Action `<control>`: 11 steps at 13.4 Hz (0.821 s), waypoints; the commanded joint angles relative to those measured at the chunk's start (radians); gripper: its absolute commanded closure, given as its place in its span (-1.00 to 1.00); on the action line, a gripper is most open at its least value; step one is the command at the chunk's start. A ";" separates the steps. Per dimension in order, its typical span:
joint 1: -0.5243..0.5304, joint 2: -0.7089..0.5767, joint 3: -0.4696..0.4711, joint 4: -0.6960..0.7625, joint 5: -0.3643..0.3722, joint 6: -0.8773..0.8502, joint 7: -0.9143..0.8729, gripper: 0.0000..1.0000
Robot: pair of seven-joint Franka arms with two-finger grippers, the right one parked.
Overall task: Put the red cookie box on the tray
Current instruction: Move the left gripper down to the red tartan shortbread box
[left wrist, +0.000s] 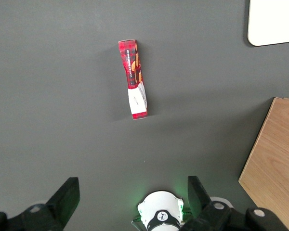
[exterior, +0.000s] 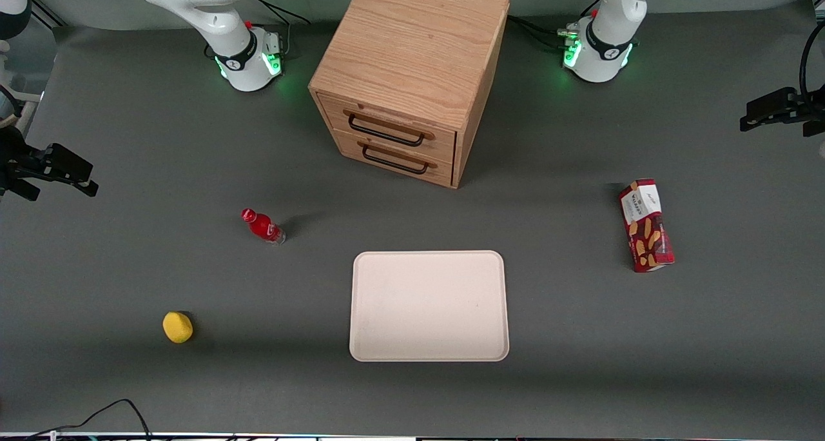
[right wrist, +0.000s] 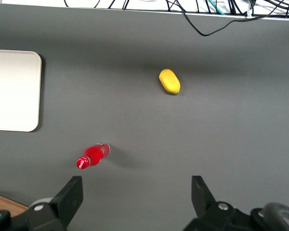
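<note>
The red cookie box (exterior: 646, 225) rests on the dark table toward the working arm's end, its white end panel pointing away from the front camera. The wrist view shows the box (left wrist: 134, 79) as slim, with nothing touching it. The cream tray (exterior: 428, 305) lies flat near the table's middle, nearer the front camera than the cabinet, with nothing on it; one corner of the tray (left wrist: 272, 21) shows in the wrist view. My left gripper (exterior: 751, 120) hovers well above the table, farther from the front camera than the box. In the wrist view the gripper (left wrist: 132, 197) is open and holds nothing.
A wooden two-drawer cabinet (exterior: 412, 73) stands farther from the front camera than the tray, both drawers shut. A small red bottle (exterior: 263, 225) and a yellow object (exterior: 178, 327) lie toward the parked arm's end. A black cable (exterior: 122, 409) runs along the front edge.
</note>
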 commanded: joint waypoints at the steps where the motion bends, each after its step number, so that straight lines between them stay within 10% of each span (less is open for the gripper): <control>1: 0.004 0.001 -0.013 0.017 0.014 -0.011 -0.020 -1.00; 6: 0.003 0.017 0.002 -0.028 0.036 0.039 -0.015 -1.00; 11: -0.001 0.134 0.001 -0.358 0.053 0.469 0.000 -1.00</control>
